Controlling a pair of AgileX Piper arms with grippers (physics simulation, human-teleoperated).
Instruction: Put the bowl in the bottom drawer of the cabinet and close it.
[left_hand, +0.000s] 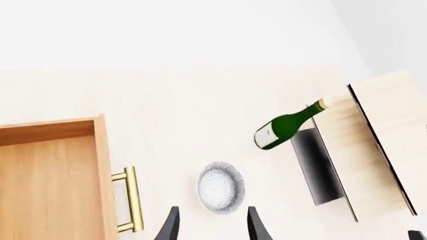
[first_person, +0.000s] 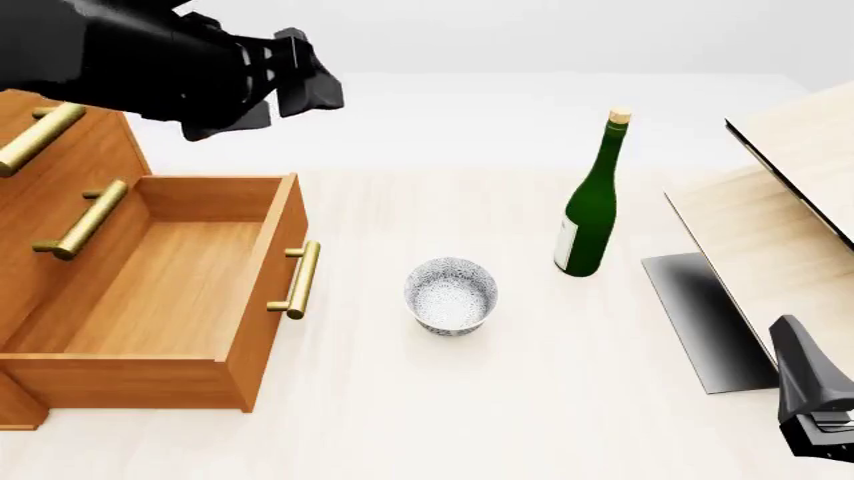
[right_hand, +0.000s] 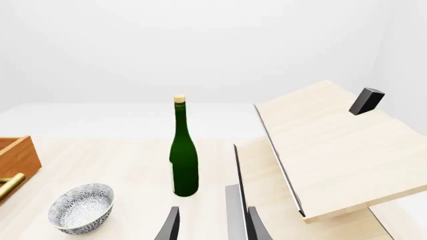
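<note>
The speckled silvery bowl (first_person: 451, 295) stands upright on the table, a little to the right of the open bottom drawer (first_person: 160, 285). That drawer is pulled out of the orange-brown cabinet (first_person: 80, 150), and its brass handle (first_person: 296, 280) faces the bowl. My left gripper (first_person: 310, 85) hangs high above the drawer's far right corner. In the left wrist view its fingers (left_hand: 172, 226) are spread, so the left gripper (left_hand: 213, 229) is open and empty, with the bowl (left_hand: 220, 186) just beyond it. My right gripper (right_hand: 213, 227) is open and empty, low at the near right (first_person: 811, 385).
A tall green bottle (first_person: 591, 205) stands upright to the right of the bowl. A pale plywood structure (first_person: 787, 200) with a dark panel (first_person: 701, 315) fills the right side. The two upper drawers (first_person: 60, 215) are closed.
</note>
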